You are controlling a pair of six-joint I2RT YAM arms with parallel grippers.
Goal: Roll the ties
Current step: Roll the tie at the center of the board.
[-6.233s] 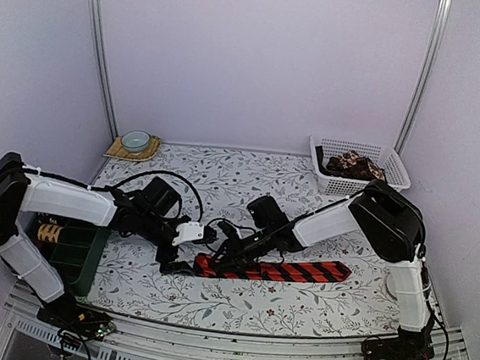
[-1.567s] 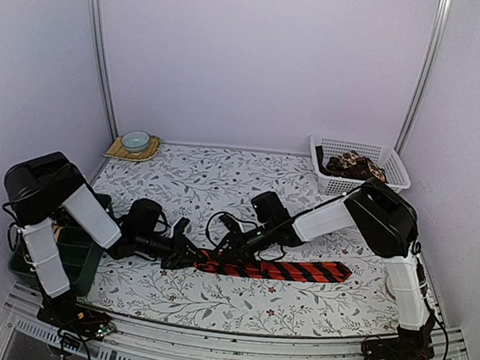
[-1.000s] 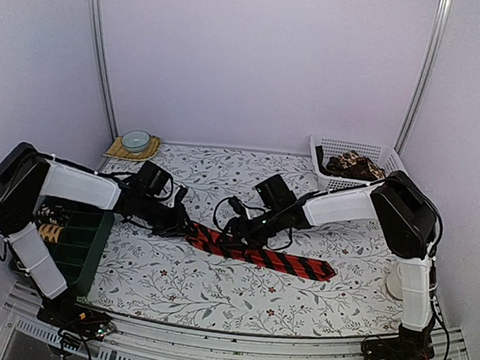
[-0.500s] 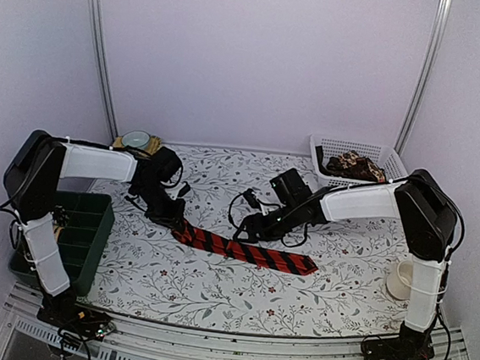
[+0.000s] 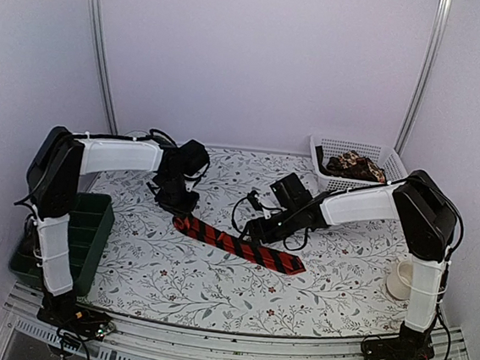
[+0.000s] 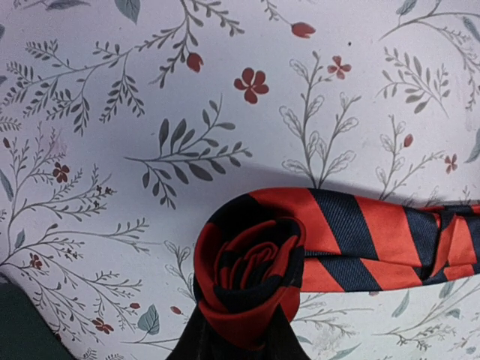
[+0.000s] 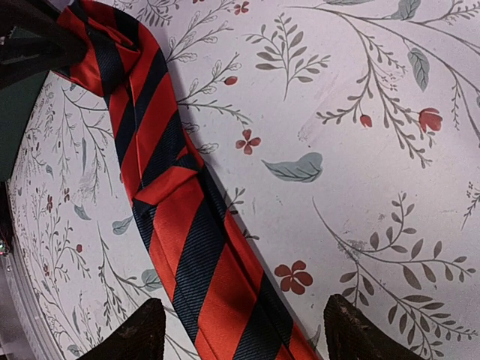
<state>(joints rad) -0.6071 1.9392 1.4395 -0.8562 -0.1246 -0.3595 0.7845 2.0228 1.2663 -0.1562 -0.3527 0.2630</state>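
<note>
The top view looks down from behind the near edge over the whole tabletop [image 5: 212, 288]. Both wrist views sit close above it, facing down, and share the red striped tie [image 5: 238, 245].

The tie [image 5: 238, 245] was red with dark diagonal stripes. The bench [image 5: 211, 301] was white, printed with grey-green leafy sprigs and small red flowers. The basket [image 5: 394, 165] was white lattice, the heaped ties [image 5: 354, 165] inside brown-patterned. The bin [image 5: 81, 241] was dark green.

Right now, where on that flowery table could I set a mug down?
Widest bare patch: the near strip in front of the red striped tie, between the green bin and the white cup. More room at the back, beside the white basket. Crowded: the middle, where the left hand and right hand work at the tie.
</note>
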